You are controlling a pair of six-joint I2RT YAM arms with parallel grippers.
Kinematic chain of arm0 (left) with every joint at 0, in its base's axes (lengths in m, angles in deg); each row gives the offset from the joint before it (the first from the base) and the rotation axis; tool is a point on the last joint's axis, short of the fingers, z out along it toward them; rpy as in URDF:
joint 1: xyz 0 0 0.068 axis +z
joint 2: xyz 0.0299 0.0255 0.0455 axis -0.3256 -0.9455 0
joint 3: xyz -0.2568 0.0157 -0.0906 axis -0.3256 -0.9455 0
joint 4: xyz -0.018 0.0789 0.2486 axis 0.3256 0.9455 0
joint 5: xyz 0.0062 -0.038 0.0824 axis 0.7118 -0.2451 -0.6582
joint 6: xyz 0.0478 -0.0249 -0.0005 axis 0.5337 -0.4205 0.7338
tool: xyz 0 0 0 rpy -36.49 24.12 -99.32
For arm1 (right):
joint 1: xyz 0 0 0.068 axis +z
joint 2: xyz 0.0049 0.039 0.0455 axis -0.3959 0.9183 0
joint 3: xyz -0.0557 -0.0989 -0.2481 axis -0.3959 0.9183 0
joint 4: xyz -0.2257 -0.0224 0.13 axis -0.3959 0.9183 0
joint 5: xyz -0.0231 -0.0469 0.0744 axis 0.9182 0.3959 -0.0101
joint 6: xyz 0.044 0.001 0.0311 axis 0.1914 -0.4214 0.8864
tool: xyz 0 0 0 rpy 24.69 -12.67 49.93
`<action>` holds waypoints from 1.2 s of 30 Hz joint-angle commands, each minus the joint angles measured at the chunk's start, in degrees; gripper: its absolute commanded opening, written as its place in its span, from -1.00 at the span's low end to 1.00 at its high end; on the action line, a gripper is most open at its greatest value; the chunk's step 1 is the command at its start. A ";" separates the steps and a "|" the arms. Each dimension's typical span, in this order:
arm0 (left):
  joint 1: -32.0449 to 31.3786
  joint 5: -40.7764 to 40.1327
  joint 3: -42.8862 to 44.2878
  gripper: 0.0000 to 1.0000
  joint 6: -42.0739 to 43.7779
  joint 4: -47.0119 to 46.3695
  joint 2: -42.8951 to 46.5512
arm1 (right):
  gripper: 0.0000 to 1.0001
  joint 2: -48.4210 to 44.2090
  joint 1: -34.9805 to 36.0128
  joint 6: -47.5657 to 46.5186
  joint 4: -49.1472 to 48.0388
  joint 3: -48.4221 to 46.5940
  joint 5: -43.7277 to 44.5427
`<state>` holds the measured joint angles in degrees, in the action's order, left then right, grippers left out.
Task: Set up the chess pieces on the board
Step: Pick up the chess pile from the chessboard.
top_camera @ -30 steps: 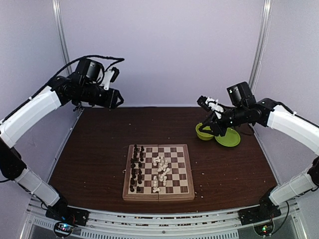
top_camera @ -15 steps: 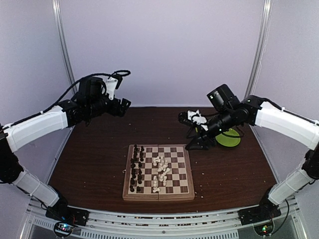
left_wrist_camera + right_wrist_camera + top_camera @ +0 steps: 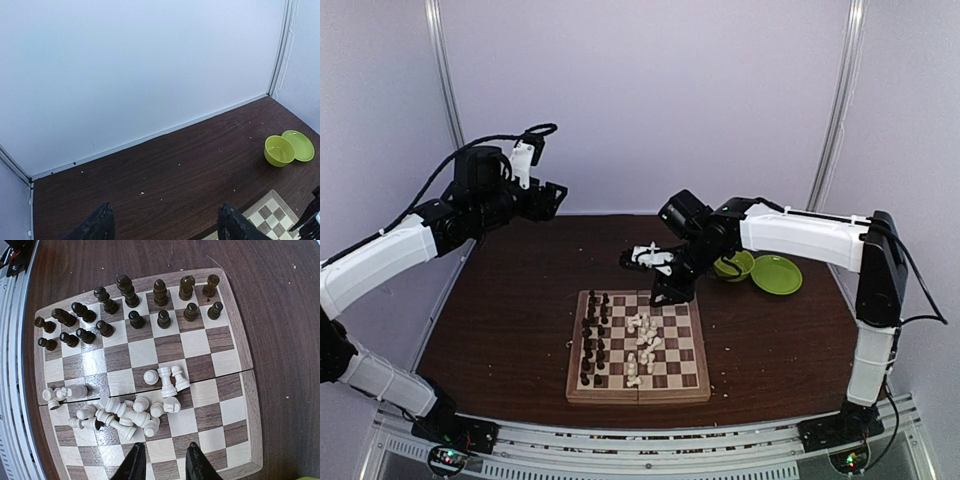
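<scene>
1. The table (image 3: 510, 300) was dark brown wood and carried everything else.
2. The left arm hung high, well off the board's left far corner. The left fingers (image 3: 97, 227) stood wide apart with nothing between them, aimed at the far wall rather than at the board.
3. The right arm reached in over the board's far edge. The right fingers (image 3: 136, 462) pointed down at the board's right half, a clear gap between them and no piece in it.
4. The board (image 3: 638, 397) lay flat near the table's near edge, its sides square to that edge. Its fold seam ran from near side to far side.
5. A green plate (image 3: 776, 274) sat beyond the board's far right corner.
6. A green bowl (image 3: 735, 265) stood just beside the plate, on the side nearer the board.
7. The dark chess pieces (image 3: 135, 317) stood in two lines down the board's left side, parallel to the seam. All were upright.
8. The white chess pieces (image 3: 125, 412) lay in a loose heap around the seam and on the board's right half. Most were on their sides, pointing in mixed directions.
</scene>
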<state>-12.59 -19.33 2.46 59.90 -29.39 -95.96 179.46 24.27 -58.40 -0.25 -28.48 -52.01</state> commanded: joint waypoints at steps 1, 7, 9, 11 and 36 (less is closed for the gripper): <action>0.26 -1.57 1.84 0.43 -1.37 0.50 1.66 | -0.44 2.32 0.05 1.53 2.67 -2.25 0.47; 0.26 -3.00 2.32 0.51 -1.42 1.30 3.44 | -0.26 3.45 0.18 1.21 4.03 -2.40 0.79; 0.29 -2.46 2.71 0.51 -1.77 1.55 3.75 | -0.23 4.53 0.22 1.77 4.92 -3.57 0.06; 0.22 -2.02 2.82 0.51 -1.80 1.74 4.00 | -0.23 6.11 0.39 1.77 6.98 -5.59 -1.15; 0.28 -2.13 3.27 0.51 -2.18 2.62 2.06 | -0.27 11.64 1.80 3.04 9.25 -8.07 2.52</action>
<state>-12.59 -21.88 3.99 58.28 -25.85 -93.05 188.97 25.93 -56.02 7.54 -34.84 -50.00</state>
